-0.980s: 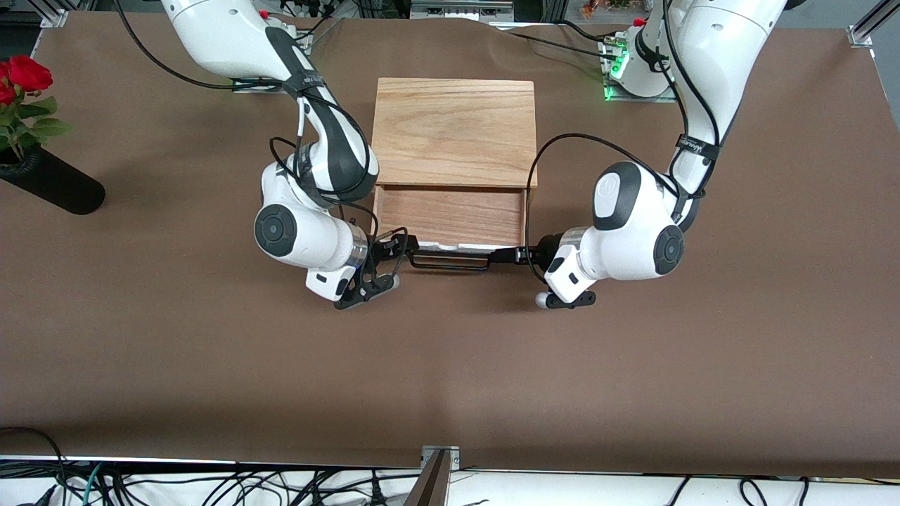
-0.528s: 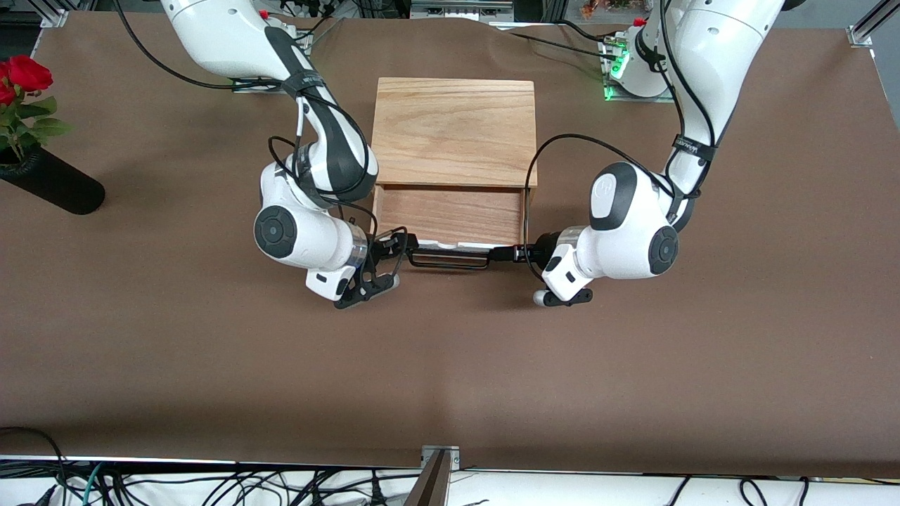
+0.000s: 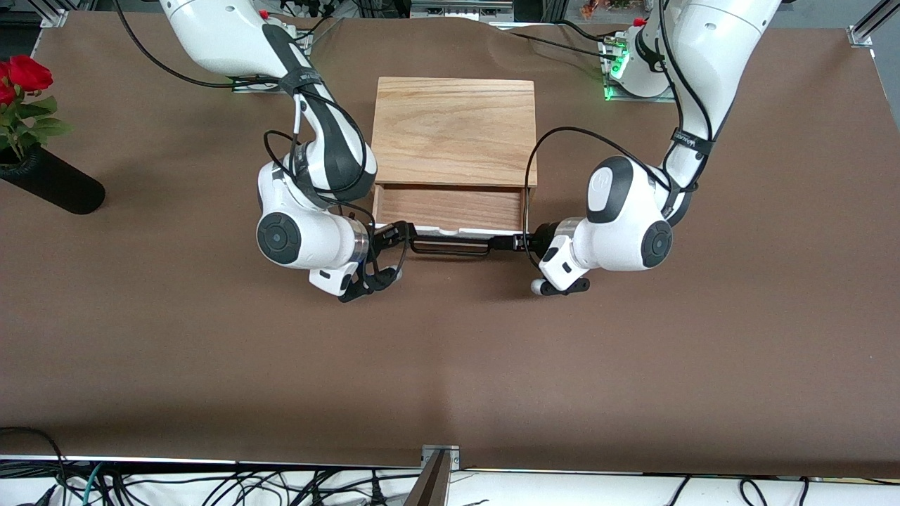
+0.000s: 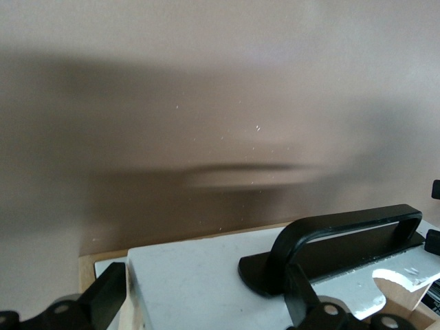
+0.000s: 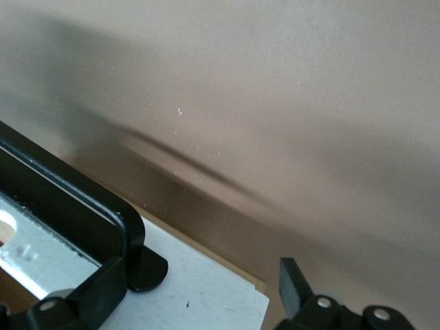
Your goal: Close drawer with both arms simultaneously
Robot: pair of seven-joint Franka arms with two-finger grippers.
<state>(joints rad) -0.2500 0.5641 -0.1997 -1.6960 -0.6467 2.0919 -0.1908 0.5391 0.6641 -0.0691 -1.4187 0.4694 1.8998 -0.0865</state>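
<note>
Drawer (image 3: 450, 208): partly open, handle (image 3: 450, 246) facing the front camera, long axis across the table.
My left gripper (image 3: 508, 242): fingers apart astride the front panel's end.
My right gripper (image 3: 402, 235): likewise apart.
Writing: none legible.

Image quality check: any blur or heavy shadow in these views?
Front view: sharp, evenly lit, soft arm shadows on the table either side of the drawer. Left wrist view: handle fairly crisp, tabletop soft, with a broad dark shadow band. Right wrist view: handle dark, diagonal shadow across a blurred tabletop.
</note>
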